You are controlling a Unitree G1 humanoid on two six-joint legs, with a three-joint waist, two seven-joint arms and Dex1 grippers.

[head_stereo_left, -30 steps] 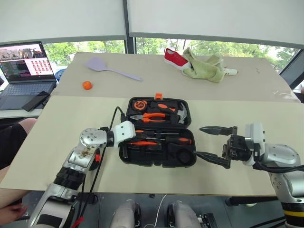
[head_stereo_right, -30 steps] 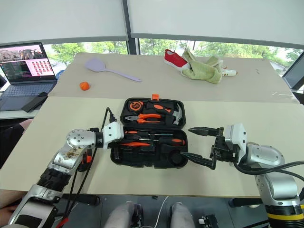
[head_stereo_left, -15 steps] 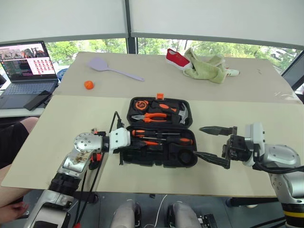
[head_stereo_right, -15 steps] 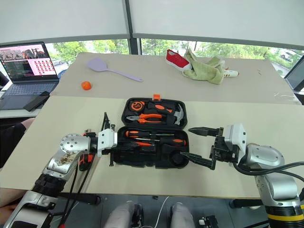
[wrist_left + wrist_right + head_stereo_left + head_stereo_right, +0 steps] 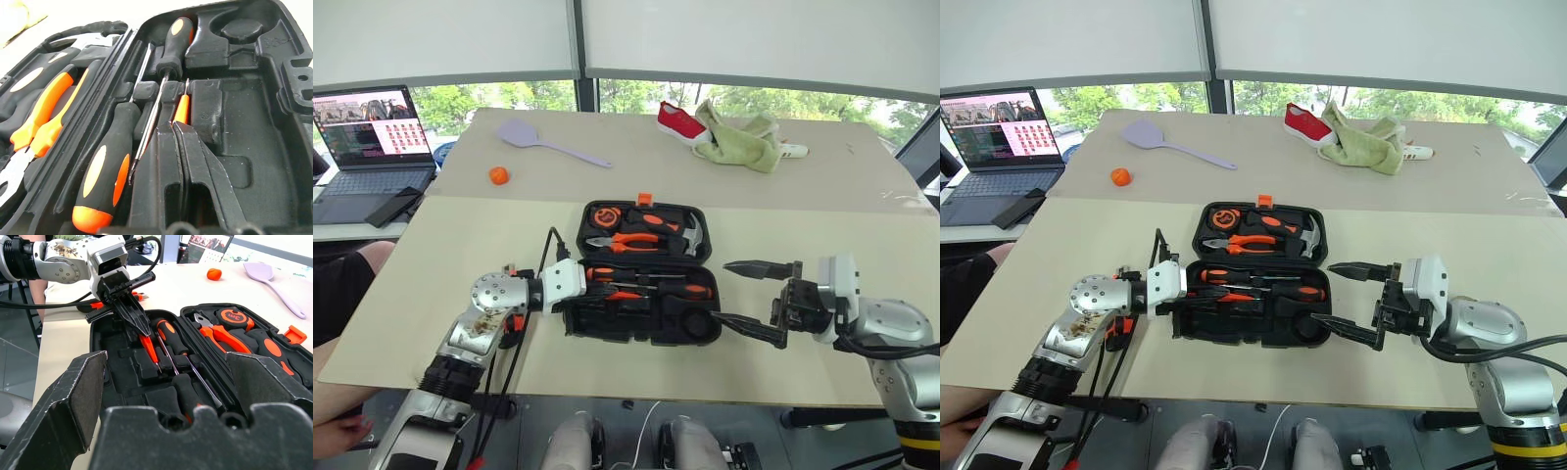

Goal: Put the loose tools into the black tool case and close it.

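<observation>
1. Now the left gripper point(image 5: 139, 325) sits over the left end of the near half of the black tool case point(image 5: 641, 274), its fingers point(image 5: 195, 161) pressed together with the slim orange tester screwdriver point(image 5: 181, 108) at their tips; whether they actually pinch it cannot be told.
2. Compared with a second ago, the left wrist has barely moved; its white housing is still at the case's left edge.
3. Across the three moments the right gripper point(image 5: 752, 299) has kept its place just off the right end of the case, fingers spread wide and holding nothing.
4. The case lies open on the beige table point(image 5: 460, 245), unchanged in position, its orange latch point(image 5: 642, 199) on the far edge.
5. Two orange-and-black screwdrivers point(image 5: 646, 277) lie in the near half; pliers point(image 5: 626, 240), a hammer point(image 5: 690, 235) and a tape measure point(image 5: 603, 214) fill the far half, as before.
6. Behind the case, the lilac spatula point(image 5: 543, 140), small orange ball point(image 5: 496, 175), red shoe point(image 5: 679, 119) and green cloth point(image 5: 739, 137) are where they were.
</observation>
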